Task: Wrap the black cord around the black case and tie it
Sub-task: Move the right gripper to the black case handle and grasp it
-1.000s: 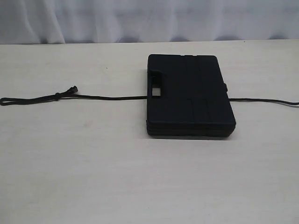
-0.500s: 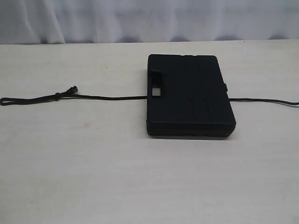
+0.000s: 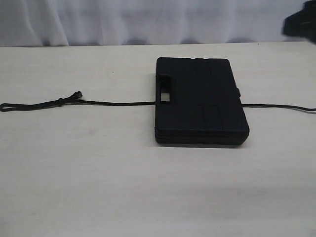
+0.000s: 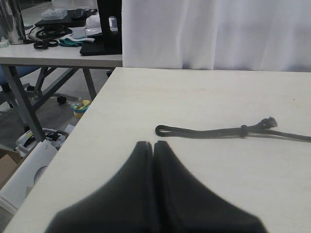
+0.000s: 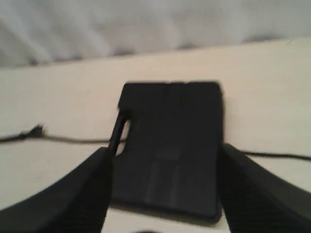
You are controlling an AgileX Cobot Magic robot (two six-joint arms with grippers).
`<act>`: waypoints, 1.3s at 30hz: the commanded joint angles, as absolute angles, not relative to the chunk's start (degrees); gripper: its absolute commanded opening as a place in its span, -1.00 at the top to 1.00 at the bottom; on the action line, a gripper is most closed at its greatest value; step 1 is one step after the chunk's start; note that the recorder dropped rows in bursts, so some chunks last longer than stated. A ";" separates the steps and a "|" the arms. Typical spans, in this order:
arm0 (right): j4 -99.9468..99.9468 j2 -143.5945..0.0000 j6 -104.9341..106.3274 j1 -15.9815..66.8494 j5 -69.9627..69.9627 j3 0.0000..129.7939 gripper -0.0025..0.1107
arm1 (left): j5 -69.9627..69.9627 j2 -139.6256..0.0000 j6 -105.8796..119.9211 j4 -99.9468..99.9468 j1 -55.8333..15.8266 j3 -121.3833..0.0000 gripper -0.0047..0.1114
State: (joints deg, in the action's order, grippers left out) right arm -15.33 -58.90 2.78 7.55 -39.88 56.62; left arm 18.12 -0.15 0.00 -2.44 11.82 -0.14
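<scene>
The left fingers (image 4: 141, 194) are sitting pressed together, the right fingers (image 5: 68, 194) gaping wide before the black case (image 3: 200, 98) lying on the black cord (image 3: 113, 103).

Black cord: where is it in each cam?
Exterior: black cord runs left to right, showing either side of the black case.
Left wrist: its knotted end lies ahead of the left end effector.
Right wrist: blurred, either side of the case.
Shared landmark: frayed tip.

Pale table (image 3: 98, 173) — black case (image 3: 200, 98), black cord (image 3: 113, 103)
</scene>
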 commanded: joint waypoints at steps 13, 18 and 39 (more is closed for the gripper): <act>8.41 -104.36 -18.94 32.88 -42.63 81.96 0.14 | 17.72 0.00 0.00 -2.38 11.89 0.00 0.92; 7.87 -114.81 -21.38 33.49 -48.51 93.01 0.14 | 17.72 0.00 0.00 -2.38 11.89 0.00 0.92; 12.21 -127.60 -31.72 33.39 -41.75 99.65 0.14 | 17.72 0.00 0.00 -2.38 11.89 0.00 0.92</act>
